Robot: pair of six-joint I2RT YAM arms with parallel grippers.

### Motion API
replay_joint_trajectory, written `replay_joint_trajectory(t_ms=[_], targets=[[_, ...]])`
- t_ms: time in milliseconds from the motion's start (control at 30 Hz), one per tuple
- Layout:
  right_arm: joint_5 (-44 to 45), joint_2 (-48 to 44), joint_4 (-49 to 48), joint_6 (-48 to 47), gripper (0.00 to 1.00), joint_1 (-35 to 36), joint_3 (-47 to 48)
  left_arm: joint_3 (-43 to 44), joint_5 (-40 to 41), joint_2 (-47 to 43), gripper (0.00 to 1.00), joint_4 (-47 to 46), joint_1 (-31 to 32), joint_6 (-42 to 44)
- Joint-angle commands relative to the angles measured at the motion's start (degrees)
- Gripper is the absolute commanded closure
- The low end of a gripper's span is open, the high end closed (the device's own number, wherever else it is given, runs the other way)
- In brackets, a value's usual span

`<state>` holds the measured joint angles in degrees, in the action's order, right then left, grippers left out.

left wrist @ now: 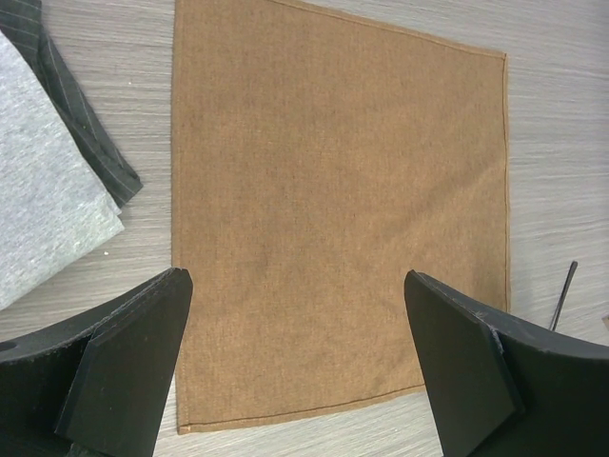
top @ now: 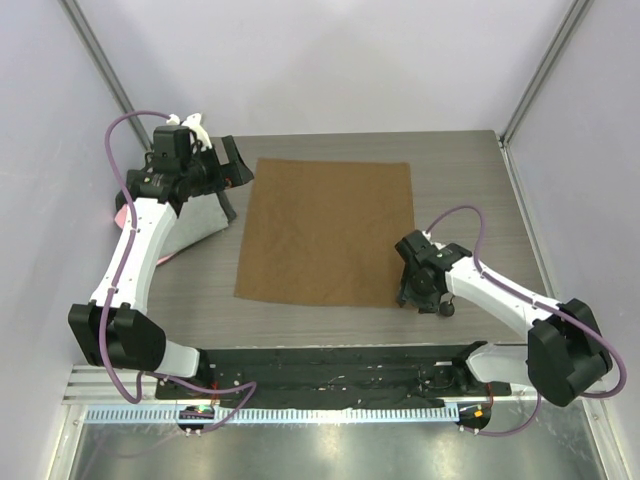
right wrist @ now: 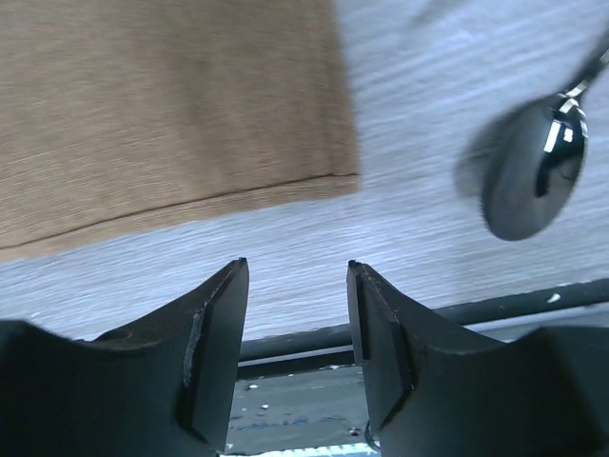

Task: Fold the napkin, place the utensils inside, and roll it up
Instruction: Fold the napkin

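The brown napkin (top: pixel 328 232) lies flat and unfolded on the table; it fills most of the left wrist view (left wrist: pixel 333 190). My left gripper (top: pixel 232 185) hovers by the napkin's left edge, jaws wide open and empty (left wrist: pixel 297 278). My right gripper (top: pixel 418 300) hangs low over bare table just off the napkin's near right corner (right wrist: pixel 324 143), open with nothing between its fingers (right wrist: pixel 295 264). A utensil's dark rounded head (right wrist: pixel 533 176) lies to the right of that gripper. A thin black handle (left wrist: pixel 563 295) shows beyond the napkin's edge.
A grey cloth (top: pixel 195 225) with a pink edge lies at the far left under the left arm, with a dark striped cloth (left wrist: pixel 86 124) beside it. A black rail (top: pixel 330 365) runs along the table's near edge, close behind the right gripper.
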<state>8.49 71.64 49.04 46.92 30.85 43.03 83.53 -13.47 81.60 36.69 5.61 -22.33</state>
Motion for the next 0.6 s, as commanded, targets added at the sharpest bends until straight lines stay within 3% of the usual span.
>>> replay_joint_trajectory(t_ms=[0, 200, 567], targets=[[1.96, -2.11, -1.22, 1.60, 0.47, -2.01, -1.54, -0.12, -1.38, -0.57, 0.00, -1.79, 0.19, -0.52], [0.30, -1.85, -5.88, -0.68, 0.52, -7.28, -2.86, -0.21, -1.91, -0.39, 0.00, -1.97, 0.11, -0.70], [-0.32, 0.34, -9.83, -3.15, 0.60, -10.72, -4.97, -0.29, -1.99, -0.39, 0.00, -2.06, 0.19, -0.61]])
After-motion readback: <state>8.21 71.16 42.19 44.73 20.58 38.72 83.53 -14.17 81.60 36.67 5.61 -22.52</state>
